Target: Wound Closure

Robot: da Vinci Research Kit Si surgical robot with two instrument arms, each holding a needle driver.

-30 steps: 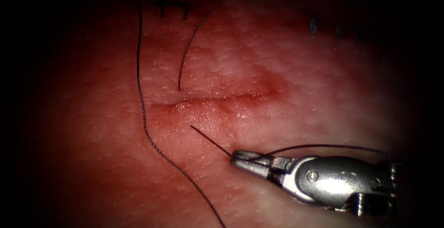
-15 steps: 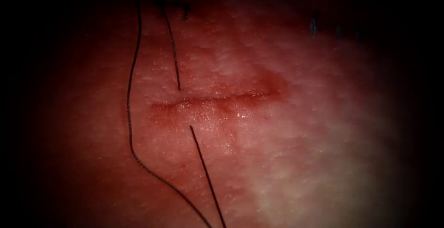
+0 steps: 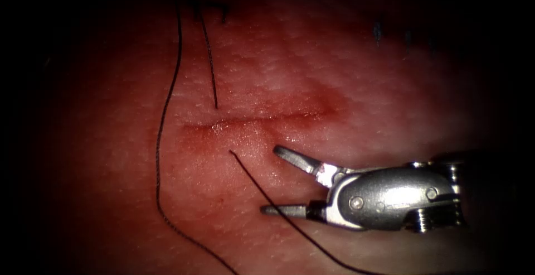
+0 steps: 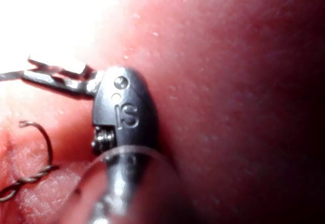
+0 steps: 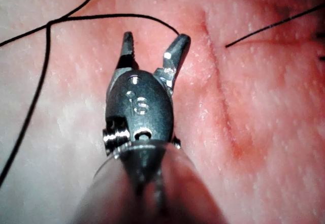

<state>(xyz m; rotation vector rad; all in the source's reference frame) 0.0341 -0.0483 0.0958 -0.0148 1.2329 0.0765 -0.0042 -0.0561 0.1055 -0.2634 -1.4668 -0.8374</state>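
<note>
The cut (image 3: 262,120) runs across the red tissue (image 3: 362,102). One thread (image 3: 209,57) enters the tissue just above the cut's left part. A second strand (image 3: 245,169) comes out just below it and trails toward the lower right. My right tool (image 3: 270,180) lies below the cut with its jaws open around nothing; that strand passes over its lower jaw. In the right wrist view the right tool (image 5: 152,38) stands open, with thread (image 5: 122,16) lying beyond its tips. My left tool (image 4: 51,74) is shut on a thin thread (image 4: 10,75).
A long thread (image 3: 159,141) hangs down the left of the cut and curves off at the bottom. Dark ink marks (image 3: 378,31) sit at the far edge of the tissue. A curled, twisted piece of thread (image 4: 38,150) lies on the tissue near the left tool.
A second ago the right tool was shut on the strand below the cut. It let go, left the picture, and is back with jaws open. The freed strand swung downward.
</note>
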